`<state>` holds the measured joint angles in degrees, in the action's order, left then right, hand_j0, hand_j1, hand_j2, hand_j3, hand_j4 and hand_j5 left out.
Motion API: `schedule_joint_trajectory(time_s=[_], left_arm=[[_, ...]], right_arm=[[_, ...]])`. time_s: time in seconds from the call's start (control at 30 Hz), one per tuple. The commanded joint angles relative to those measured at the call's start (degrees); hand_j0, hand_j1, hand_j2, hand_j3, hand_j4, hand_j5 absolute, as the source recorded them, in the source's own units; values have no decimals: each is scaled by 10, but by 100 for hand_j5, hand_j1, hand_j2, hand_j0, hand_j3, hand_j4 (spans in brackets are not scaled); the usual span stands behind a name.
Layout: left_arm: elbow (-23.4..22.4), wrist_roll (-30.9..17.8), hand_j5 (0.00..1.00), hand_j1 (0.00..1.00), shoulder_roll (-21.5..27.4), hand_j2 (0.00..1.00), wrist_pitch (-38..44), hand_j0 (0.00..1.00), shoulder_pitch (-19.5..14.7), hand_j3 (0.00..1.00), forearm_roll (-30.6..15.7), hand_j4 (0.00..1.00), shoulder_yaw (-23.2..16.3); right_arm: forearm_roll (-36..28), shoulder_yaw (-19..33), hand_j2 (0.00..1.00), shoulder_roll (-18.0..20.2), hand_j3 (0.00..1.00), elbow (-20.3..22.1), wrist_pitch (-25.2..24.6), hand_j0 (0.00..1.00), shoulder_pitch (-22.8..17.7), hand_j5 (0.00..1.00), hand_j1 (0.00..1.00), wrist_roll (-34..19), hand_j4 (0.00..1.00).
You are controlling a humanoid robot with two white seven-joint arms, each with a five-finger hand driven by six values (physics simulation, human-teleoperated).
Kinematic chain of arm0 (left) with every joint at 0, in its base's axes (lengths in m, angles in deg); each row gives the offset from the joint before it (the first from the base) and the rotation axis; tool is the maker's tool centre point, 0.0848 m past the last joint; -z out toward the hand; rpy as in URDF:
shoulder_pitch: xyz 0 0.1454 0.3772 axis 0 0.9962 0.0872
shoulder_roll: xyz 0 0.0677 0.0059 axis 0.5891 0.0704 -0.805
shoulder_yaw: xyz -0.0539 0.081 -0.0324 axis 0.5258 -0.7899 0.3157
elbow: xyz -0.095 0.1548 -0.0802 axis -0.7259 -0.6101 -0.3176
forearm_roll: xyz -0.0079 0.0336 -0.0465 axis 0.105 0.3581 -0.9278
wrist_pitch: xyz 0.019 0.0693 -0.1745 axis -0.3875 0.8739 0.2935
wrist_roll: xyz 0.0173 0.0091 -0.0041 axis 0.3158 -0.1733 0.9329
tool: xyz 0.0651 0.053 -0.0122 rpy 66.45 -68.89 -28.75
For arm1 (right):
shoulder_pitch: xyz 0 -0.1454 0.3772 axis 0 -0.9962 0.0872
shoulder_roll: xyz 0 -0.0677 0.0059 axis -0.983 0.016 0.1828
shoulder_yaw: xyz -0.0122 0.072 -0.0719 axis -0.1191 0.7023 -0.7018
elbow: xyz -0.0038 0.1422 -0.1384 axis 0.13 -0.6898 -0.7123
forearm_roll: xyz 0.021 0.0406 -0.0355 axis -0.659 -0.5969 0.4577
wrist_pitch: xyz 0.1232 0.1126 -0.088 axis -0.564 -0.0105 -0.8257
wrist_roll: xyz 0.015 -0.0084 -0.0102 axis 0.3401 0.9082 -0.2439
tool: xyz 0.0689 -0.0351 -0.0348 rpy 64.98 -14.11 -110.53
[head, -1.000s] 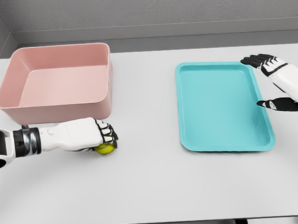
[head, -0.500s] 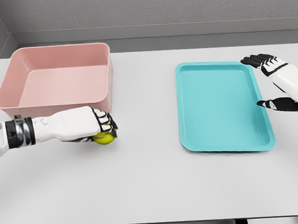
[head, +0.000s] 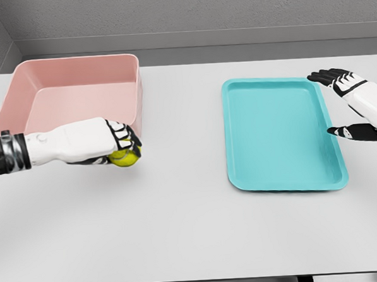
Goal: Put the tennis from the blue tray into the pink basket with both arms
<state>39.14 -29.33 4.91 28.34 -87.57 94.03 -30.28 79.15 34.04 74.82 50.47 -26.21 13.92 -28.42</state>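
A yellow-green tennis ball (head: 124,157) sits in the curled fingers of my left hand (head: 116,145), lifted off the table in front of the near wall of the pink basket (head: 21,80). The ball is partly hidden by the fingers. The blue tray (head: 276,133) lies at the right with nothing in it. My right hand (head: 344,101) hovers open past the tray's right edge, fingers spread and holding nothing.
The white table (head: 193,229) stretches wide in front of both containers. A grey wall runs behind the table's far edge. The basket stands at the far left, the tray right of centre.
My left hand has risen with the tennis ball and drawn left and back, now overlapping the basket's front wall. The right hand has barely shifted.
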Motion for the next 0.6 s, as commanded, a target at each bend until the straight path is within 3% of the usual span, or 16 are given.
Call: schedule_joint_trajectory(time_s=[0.0, 0.3, 0.57], left_arm=[[1, 0, 50, 50, 6, 50, 1, 50, 0, 50, -13, 50, 1], [-8, 0, 50, 50, 7, 50, 1, 50, -18, 50, -25, 50, 9], [-43, 0, 50, 50, 4, 50, 1, 50, -39, 50, -28, 50, 17]], right_arm=[[-4, 0, 100, 0, 100, 0, -2, 100, 0, 100, 100, 0, 100], [-4, 0, 100, 0, 100, 0, -2, 100, 0, 100, 100, 0, 100], [-5, 1, 100, 0, 100, 0, -2, 100, -3, 100, 100, 0, 100]])
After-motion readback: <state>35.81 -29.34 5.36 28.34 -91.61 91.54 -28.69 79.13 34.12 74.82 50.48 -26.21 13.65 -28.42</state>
